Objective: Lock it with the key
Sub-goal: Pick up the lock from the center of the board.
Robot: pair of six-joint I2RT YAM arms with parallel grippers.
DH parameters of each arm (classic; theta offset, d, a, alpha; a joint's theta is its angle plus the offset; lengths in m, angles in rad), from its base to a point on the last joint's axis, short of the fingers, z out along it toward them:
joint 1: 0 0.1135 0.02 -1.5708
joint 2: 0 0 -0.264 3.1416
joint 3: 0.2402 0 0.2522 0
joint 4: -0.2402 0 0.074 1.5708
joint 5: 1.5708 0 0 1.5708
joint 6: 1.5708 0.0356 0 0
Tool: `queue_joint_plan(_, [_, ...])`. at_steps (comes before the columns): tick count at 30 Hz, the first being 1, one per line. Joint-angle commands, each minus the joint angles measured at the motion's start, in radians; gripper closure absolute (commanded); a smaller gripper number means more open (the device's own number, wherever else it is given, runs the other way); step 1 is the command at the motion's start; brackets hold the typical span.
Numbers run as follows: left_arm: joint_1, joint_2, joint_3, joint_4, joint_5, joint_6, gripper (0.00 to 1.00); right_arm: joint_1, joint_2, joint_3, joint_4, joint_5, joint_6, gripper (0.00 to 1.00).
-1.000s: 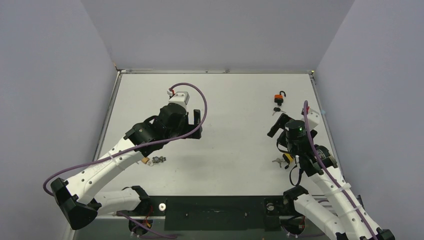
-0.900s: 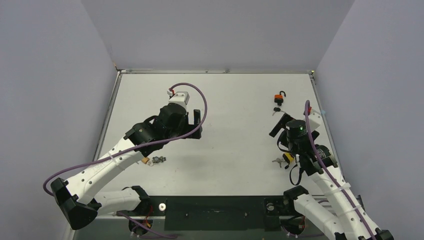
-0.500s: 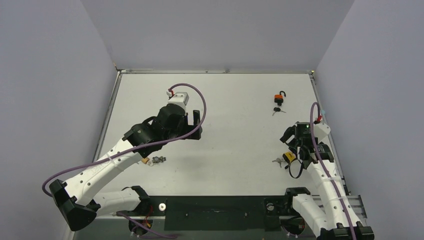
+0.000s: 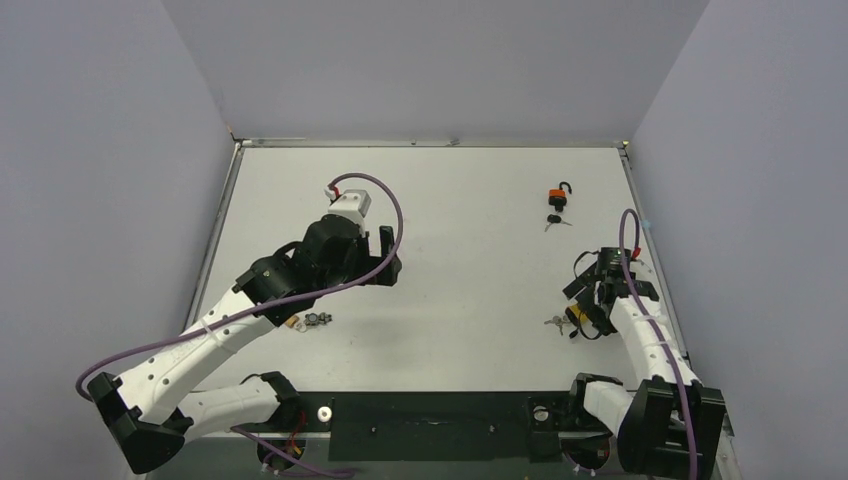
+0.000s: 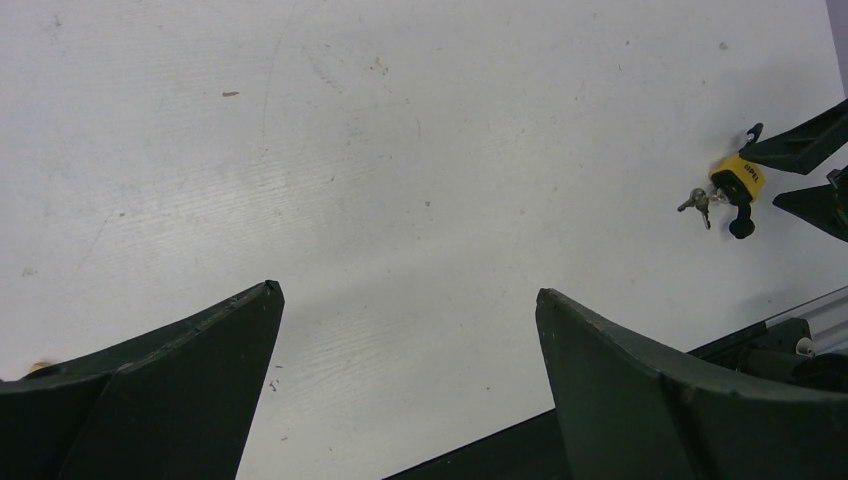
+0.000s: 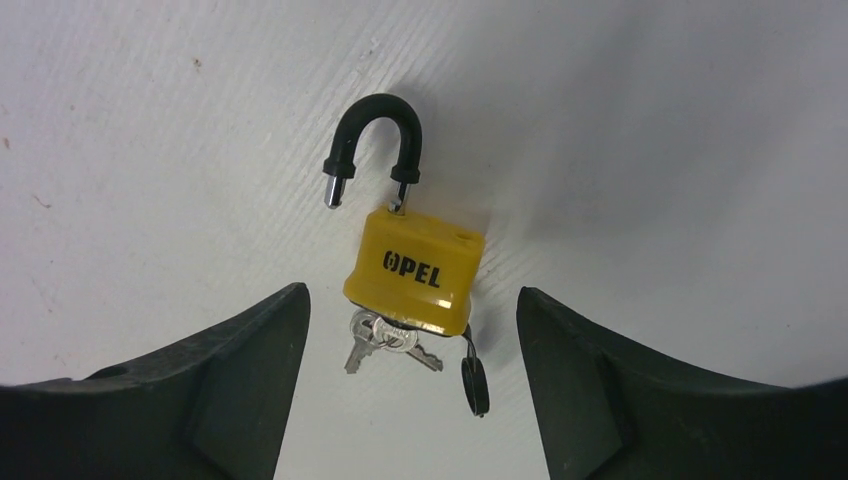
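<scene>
A yellow padlock lies flat on the white table, its black shackle open. Silver keys stick out of its bottom end, beside a dangling black cap. My right gripper is open, its two fingers either side of the padlock's key end and not touching it. In the top view the padlock lies near the right edge under my right gripper. It also shows far off in the left wrist view. My left gripper is open and empty above bare table, mid-left.
An orange padlock with an open shackle lies at the back right, a key just in front of it. A small brass padlock lies near the left arm. The table's right rail is close to the right arm.
My right arm has pulled back toward the near right and turned its gripper down over the yellow padlock. My left arm has shifted slightly left.
</scene>
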Motion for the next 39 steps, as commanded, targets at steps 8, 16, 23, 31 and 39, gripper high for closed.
queue_joint_plan(8, [0.022, -0.050, -0.010, 0.046, 0.041, -0.001, 0.01, -0.030, 0.129, 0.012, 0.110, 0.031, 0.048, 0.37])
queue_joint_plan(16, [0.036, -0.058, -0.020, 0.050, 0.053, -0.006, 0.01, -0.029, 0.179, 0.006, 0.139, 0.035, 0.057, 0.45])
queue_joint_plan(23, [0.043, -0.047, -0.021, 0.055, 0.103, -0.014, 0.01, -0.017, 0.164, -0.002, 0.147, 0.038, 0.045, 0.72])
queue_joint_plan(31, [0.047, -0.031, -0.061, 0.143, 0.279, -0.047, 0.01, 0.173, 0.042, 0.063, 0.104, -0.017, 0.144, 0.79])
queue_joint_plan(39, [0.049, -0.034, -0.143, 0.328, 0.454, -0.122, 0.00, 0.549, 0.012, 0.324, 0.072, 0.005, 0.233, 0.79])
